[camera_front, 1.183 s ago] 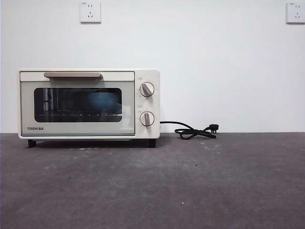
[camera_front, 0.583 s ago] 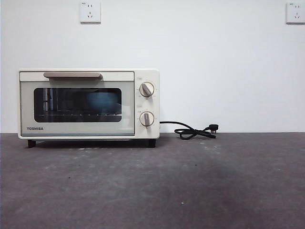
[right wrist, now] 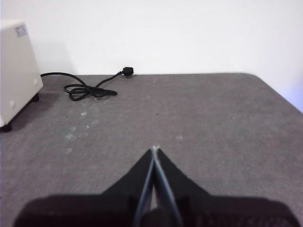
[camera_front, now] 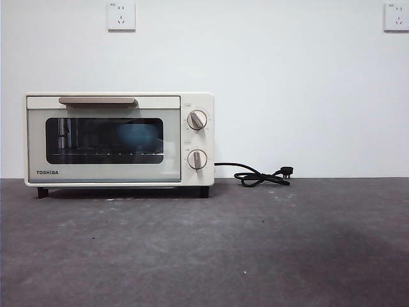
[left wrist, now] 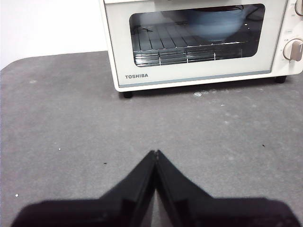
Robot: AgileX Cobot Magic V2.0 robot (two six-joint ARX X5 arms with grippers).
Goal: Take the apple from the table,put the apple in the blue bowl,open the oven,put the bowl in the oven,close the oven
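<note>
The cream-white TOSHIBA oven point(camera_front: 119, 139) stands at the back left of the table point(camera_front: 255, 243) with its dark glass door closed and the tan handle point(camera_front: 97, 100) up. Through the glass the blue bowl point(camera_front: 137, 135) shows on the rack, seen again as a blue bowl point(left wrist: 213, 22) in the left wrist view. The apple is hidden. My left gripper point(left wrist: 155, 153) is shut and empty, hovering over the table well in front of the oven point(left wrist: 199, 42). My right gripper point(right wrist: 154, 150) is shut and empty over bare table to the oven's right.
The oven's black cord point(camera_front: 259, 176) with its plug lies coiled on the table right of the oven, by the white wall; the cord point(right wrist: 87, 88) also shows in the right wrist view. Two wall sockets point(camera_front: 121, 15) sit high on the wall.
</note>
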